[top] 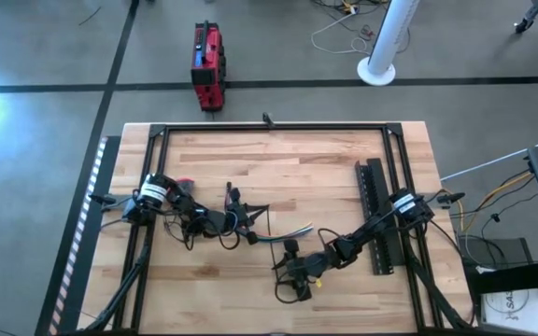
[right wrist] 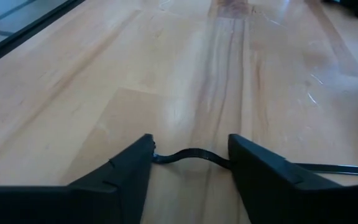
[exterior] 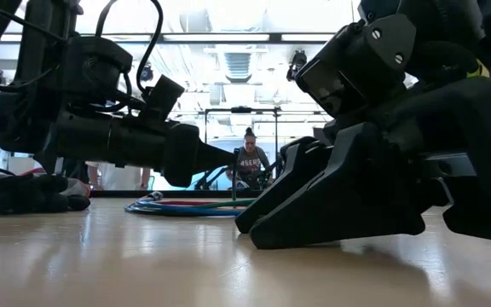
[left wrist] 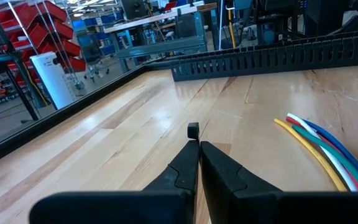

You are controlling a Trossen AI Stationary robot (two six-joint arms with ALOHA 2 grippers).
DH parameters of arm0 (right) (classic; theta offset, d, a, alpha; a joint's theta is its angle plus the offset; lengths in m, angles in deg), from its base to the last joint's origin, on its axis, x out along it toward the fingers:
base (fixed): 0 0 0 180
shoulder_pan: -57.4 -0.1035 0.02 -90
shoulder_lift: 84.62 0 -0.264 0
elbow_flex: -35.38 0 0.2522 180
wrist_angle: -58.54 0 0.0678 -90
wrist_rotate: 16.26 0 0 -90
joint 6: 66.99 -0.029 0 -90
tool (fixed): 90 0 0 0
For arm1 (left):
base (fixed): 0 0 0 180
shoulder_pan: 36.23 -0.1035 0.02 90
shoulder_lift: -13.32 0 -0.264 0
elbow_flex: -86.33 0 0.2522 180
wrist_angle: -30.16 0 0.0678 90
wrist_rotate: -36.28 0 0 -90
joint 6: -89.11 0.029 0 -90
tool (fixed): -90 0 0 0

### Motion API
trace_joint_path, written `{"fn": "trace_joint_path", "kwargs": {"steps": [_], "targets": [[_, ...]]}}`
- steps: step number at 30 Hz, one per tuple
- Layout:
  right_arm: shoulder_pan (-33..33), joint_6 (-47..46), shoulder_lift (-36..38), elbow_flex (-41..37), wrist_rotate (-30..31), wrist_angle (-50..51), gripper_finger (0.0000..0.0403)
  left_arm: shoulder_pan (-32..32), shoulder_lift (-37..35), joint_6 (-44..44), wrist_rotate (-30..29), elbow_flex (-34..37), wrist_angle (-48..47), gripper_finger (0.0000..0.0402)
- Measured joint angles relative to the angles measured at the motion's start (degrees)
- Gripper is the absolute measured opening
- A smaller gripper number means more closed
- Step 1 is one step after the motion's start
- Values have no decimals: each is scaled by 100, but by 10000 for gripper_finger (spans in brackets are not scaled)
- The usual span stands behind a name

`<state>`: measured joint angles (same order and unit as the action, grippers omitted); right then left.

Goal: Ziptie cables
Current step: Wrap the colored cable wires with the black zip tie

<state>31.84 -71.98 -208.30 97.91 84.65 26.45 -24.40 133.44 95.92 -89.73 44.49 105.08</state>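
Observation:
The cables (top: 292, 231), a short bundle of blue, green, red, white and yellow wires, lie flat mid-table; they also show in the left wrist view (left wrist: 322, 152). My left gripper (top: 253, 222) is shut just beyond them and held above the wood, with a small black bit (left wrist: 192, 130) at its tips. The ziptie (right wrist: 191, 154), a thin black strip, lies on the table between the fingers of my open right gripper (right wrist: 191, 163). That gripper is down at the table, nearer the front edge than the cables (top: 292, 280). My left gripper shows a small black bit (left wrist: 192, 130) just past its shut fingertips; I cannot tell whether it is pinched or what it is. My right gripper stands across the ziptie near one end (right wrist: 156, 157). The strip arches up between the fingers, and I cannot tell whether they touch it.
A long black perforated bar (top: 376, 215) lies along the table's right side under my right arm. A black frame rail (top: 269, 127) runs round the table's edges. Bare wood lies between the cables and the far rail.

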Motion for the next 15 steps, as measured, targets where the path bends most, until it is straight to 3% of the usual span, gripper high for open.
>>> {"fn": "trace_joint_path", "kwargs": {"steps": [7, 15], "targets": [[4, 99, -6, -4, -24, -45, 188, 0, 0, 0, 0, 0, 0, 0], [22, 201, -4, -9, -41, -19, 230, 0, 0, 19, 2, 0, 2, 0]]}}
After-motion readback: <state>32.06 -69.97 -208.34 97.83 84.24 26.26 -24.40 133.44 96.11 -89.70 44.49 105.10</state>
